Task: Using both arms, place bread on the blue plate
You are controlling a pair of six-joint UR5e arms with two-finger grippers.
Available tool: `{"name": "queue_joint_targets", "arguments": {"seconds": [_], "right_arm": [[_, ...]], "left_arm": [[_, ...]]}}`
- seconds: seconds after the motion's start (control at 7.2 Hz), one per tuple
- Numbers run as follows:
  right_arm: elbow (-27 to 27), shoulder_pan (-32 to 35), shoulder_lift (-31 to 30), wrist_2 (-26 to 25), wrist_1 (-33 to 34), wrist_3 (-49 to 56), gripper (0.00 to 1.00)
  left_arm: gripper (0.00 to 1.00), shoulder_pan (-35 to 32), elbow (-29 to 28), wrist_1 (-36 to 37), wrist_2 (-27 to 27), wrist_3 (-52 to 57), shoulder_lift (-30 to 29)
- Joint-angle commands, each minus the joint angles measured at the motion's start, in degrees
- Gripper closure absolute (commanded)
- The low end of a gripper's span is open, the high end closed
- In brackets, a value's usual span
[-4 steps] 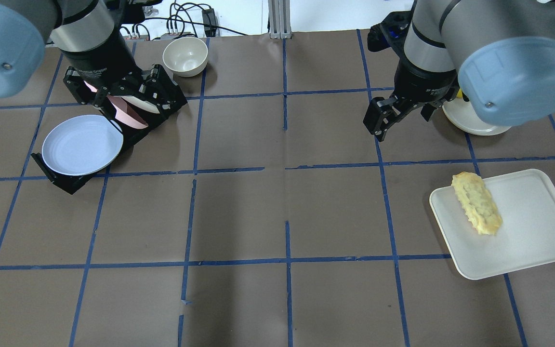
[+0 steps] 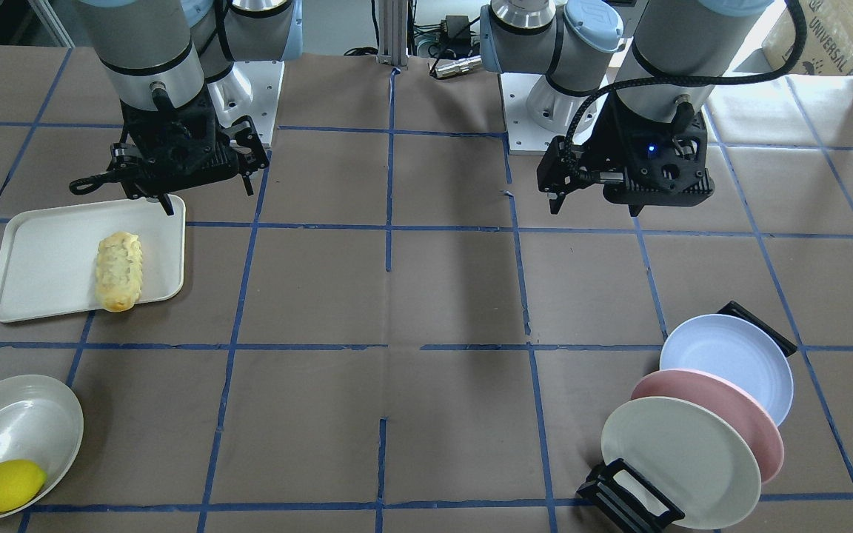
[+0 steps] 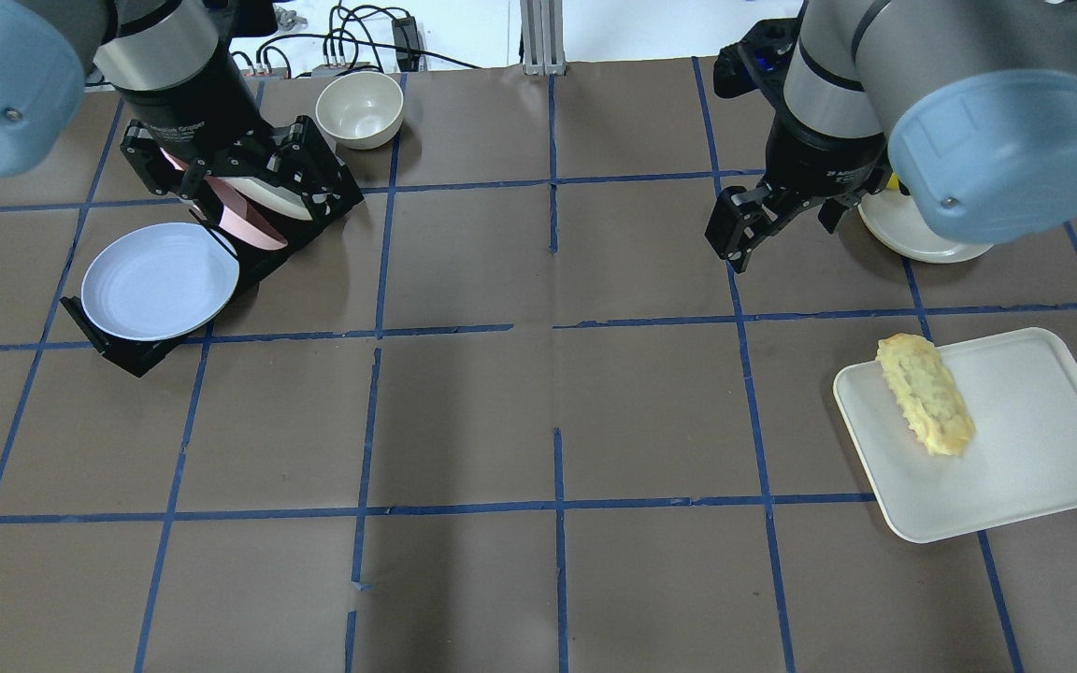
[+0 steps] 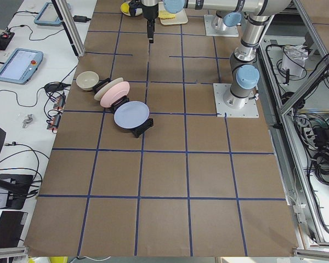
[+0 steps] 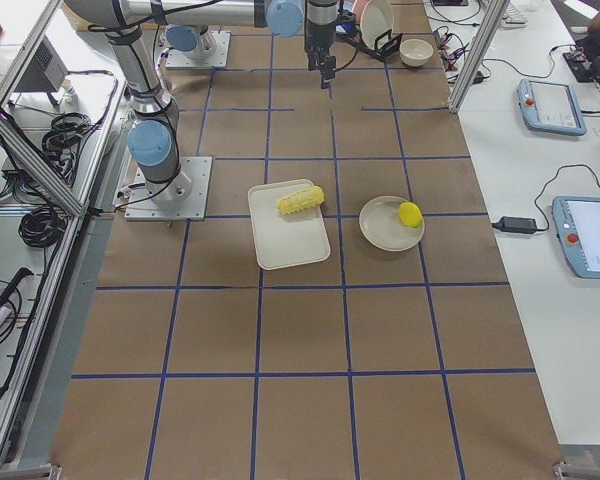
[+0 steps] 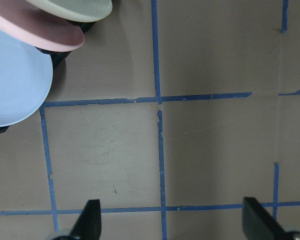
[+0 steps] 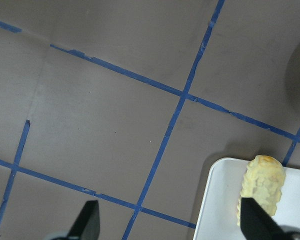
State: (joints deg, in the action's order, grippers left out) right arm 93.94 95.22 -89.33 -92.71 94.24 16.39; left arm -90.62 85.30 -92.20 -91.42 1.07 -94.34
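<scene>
The bread (image 3: pixel 925 407) lies on a white tray (image 3: pixel 1015 458) at the right; it also shows in the front view (image 2: pixel 118 270) and the right wrist view (image 7: pixel 262 192). The blue plate (image 3: pixel 160 280) leans in a black rack (image 3: pixel 127 355) at the left, in front of a pink plate (image 3: pixel 249 224); it shows in the front view (image 2: pixel 726 363) and the left wrist view (image 6: pixel 15 80). My left gripper (image 3: pixel 221 178) hangs open and empty above the bare table beside the rack. My right gripper (image 3: pixel 772 220) hangs open and empty above the table, beyond the tray.
A cream plate (image 2: pixel 678 459) stands in the same rack. A cream bowl (image 3: pixel 359 107) sits behind the rack. A white dish (image 2: pixel 12 429) holding a lemon (image 2: pixel 4 485) sits beyond the tray. Blue tape lines grid the brown table (image 3: pixel 538 393).
My left arm has shifted slightly toward the far side of the table. The right arm, the bread and the plates have not moved.
</scene>
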Motion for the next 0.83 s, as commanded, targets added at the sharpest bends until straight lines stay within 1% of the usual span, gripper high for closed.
{"name": "queue_joint_targets", "arguments": {"seconds": [0.0,0.14,0.28,0.42,0.56,0.69], "right_arm": [[0.19,-0.12,0.03,0.34,-0.02,0.13,0.0],[0.62,-0.73,0.47,0.34,0.33,0.57,0.0],[2.63,-2.83,0.47,-0.36,1.12,5.45,0.0],[5.61,-7.63,0.12,-0.36,3.73,10.45,0.0],[9.12,-12.64,0.21,-0.19,5.33,16.25,0.0],[14.11,-18.61,0.47,0.33,11.52,25.44,0.0]], "left_arm": [[0.0,5.67,-0.22,0.0,0.28,5.91,-1.1],[0.0,10.94,-0.14,0.09,1.07,13.09,-1.63],[0.0,15.43,-0.31,1.14,3.51,20.21,-2.68],[0.0,19.56,-1.53,1.15,3.79,24.37,-4.43],[0.0,22.04,-3.2,1.06,3.8,28.5,-6.62],[0.0,24.41,-4.78,1.06,3.8,31.85,-9.17]]}}
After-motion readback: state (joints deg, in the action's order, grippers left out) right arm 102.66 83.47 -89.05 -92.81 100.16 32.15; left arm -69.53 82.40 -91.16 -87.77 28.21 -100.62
